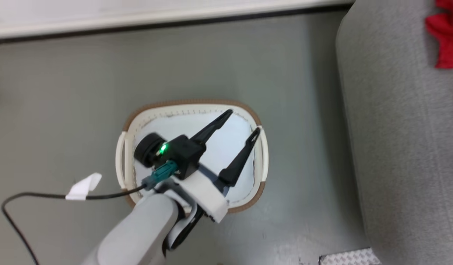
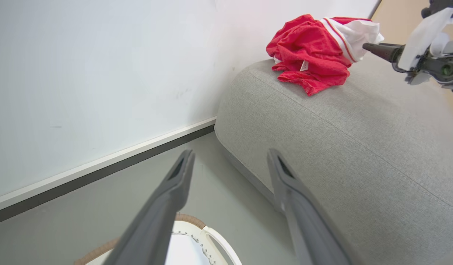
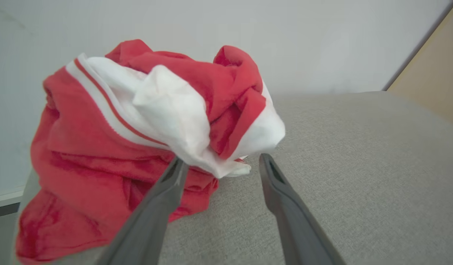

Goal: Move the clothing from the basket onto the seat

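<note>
One thin black cable [image 1: 46, 195] with a white paper tag [image 1: 83, 186] loops over the grey floor [image 1: 64, 110] at the left. To its right stands the basket [image 1: 191, 102], oval and cream-white with a brown rim and a white lining [image 1: 226, 147]. The left pincer [image 1: 243, 120] hovers over the basket's opening, its two dark fingers spread wide and gripping nothing.

Further right, across a strip of floor, is the seat [image 1: 403, 147], a large light-grey fabric cushion with a rounded corner, near a white wall [image 2: 83, 73] on the far side. The clothing [image 3: 119, 147], a red jersey with white panels and thin stripe trim, lies crumpled in a heap on the far part of the seat, well apart from the basket. A small white label [image 2: 304, 65] shows on its red cloth.

At the right, the right pincer [image 3: 222, 159] sits low over the cushion with its fingers spread. A white fold of the jersey lies just beyond one fingertip, and the other fingertip is just beside the cloth.
</note>
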Robot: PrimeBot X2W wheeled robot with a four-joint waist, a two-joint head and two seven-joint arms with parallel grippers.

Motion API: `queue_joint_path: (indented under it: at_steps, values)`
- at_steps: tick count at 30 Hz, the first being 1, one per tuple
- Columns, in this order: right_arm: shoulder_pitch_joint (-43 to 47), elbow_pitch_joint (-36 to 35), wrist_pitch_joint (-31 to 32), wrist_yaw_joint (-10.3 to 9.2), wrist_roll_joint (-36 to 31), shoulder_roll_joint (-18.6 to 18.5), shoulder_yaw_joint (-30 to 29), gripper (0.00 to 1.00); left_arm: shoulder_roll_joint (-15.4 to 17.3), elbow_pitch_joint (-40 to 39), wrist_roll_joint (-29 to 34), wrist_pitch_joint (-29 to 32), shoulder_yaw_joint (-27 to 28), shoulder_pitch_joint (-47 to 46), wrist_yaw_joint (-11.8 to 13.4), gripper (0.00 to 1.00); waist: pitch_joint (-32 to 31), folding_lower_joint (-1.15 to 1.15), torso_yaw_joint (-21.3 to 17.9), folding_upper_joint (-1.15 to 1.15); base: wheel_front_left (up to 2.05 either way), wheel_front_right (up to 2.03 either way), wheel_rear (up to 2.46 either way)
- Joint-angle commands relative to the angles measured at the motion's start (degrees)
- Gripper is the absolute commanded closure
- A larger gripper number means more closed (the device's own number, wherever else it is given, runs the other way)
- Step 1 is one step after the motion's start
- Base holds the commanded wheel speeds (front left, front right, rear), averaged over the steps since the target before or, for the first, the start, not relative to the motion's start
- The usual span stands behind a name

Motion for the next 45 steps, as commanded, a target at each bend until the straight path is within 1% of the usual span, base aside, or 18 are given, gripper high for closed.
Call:
queue_joint_path:
  at_steps: [1,3,5,10,13,15,16,18,20,24,26,28,30,36,39,45]
  values:
    - [3.0,-0.6,-0.9,-0.16,-1.2,1.1,0.5,0.00,0.6,0.9,-1.2,-1.3,0.6,2.5,0.9,0.00,-5.3,0.00,-1.3,0.00,0.00,0.00,0.00]
    - [5.7,-2.1,-1.3,-0.16,-1.8,2.0,1.0,0.00,0.9,1.9,-2.0,-2.8,1.7,4.7,2.2,0.00,-8.1,0.00,-1.4,0.00,0.00,0.00,0.00]
    - [8.4,-5.3,-1.5,-0.16,-1.8,3.6,1.9,0.00,0.9,2.8,-2.9,-3.9,2.9,6.9,3.5,0.00,-10.8,0.00,-1.3,0.00,0.00,0.00,0.00]
    - [19.8,-20.1,-1.3,-0.16,1.2,7.7,4.5,0.00,0.8,4.3,-5.2,-6.7,6.9,13.2,7.2,0.00,-17.3,0.00,0.0,0.00,0.00,0.00,0.00]
    - [27.9,-29.8,-1.3,-0.16,4.2,10.4,7.1,0.00,0.5,4.6,-6.5,-7.4,10.3,17.9,8.8,0.00,-21.0,0.00,1.0,0.00,0.00,0.00,0.00]
    - [33.5,-35.1,-1.3,-0.16,5.1,11.6,8.8,0.00,0.1,3.9,-6.9,-7.4,13.0,20.9,9.6,0.00,-23.0,0.00,1.8,0.00,0.00,0.00,0.00]
    - [33.5,-35.1,-1.3,-0.16,5.1,11.6,8.8,0.00,0.1,3.9,-6.9,-7.4,13.0,20.9,9.6,0.00,-23.0,0.00,1.8,0.00,0.00,0.00,0.00]
    - [38.7,-39.4,-1.3,-0.16,5.4,13.3,11.1,0.00,-0.2,2.8,-6.0,-7.4,16.3,24.4,10.4,0.00,-24.9,0.00,2.6,0.00,0.00,0.00,0.00]
    - [43.0,-43.0,-1.3,-0.16,5.4,15.0,12.4,0.00,-0.9,2.0,-5.2,-7.4,19.9,28.1,10.4,0.00,-26.6,0.00,3.4,0.00,0.00,0.00,0.00]
    - [51.3,-47.1,-1.3,-0.16,4.5,18.3,16.3,0.00,-2.4,0.7,-1.8,-7.4,26.8,34.4,11.0,0.00,-29.7,0.00,4.5,0.00,0.00,0.00,0.00]
    - [54.6,-48.3,-1.3,-0.16,4.0,19.3,18.5,0.00,-3.7,0.3,0.0,-7.4,30.0,37.5,10.7,0.00,-30.9,0.00,4.8,0.00,0.00,0.00,0.00]
    - [57.4,-48.7,-1.3,-0.16,3.9,20.0,20.4,0.00,-4.8,-0.2,1.5,-7.5,32.9,39.6,9.8,0.00,-31.5,0.00,5.1,0.00,0.00,0.00,0.00]
    - [59.5,-48.7,-1.3,-0.16,3.7,20.5,22.2,0.00,-5.8,0.1,3.6,-7.5,35.2,41.6,8.7,0.00,-32.0,0.00,5.1,0.00,0.00,0.00,0.00]
    - [62.5,-46.7,-1.3,-0.16,7.0,20.8,25.9,0.00,-8.8,1.7,7.8,-7.5,40.5,45.4,4.7,0.00,-32.8,0.00,4.6,0.00,0.00,0.00,0.00]
    - [63.0,-45.8,-1.3,-0.17,7.4,20.7,26.4,0.00,-10.0,2.6,9.5,-7.5,42.2,46.3,2.5,0.00,-32.8,0.00,4.7,0.00,0.00,0.00,0.00]
    - [62.8,-43.9,-1.3,-0.17,7.8,20.8,25.9,0.00,-11.3,3.3,11.6,-7.5,44.7,45.5,-0.4,0.00,-32.5,0.00,5.2,0.00,0.00,0.00,0.00]
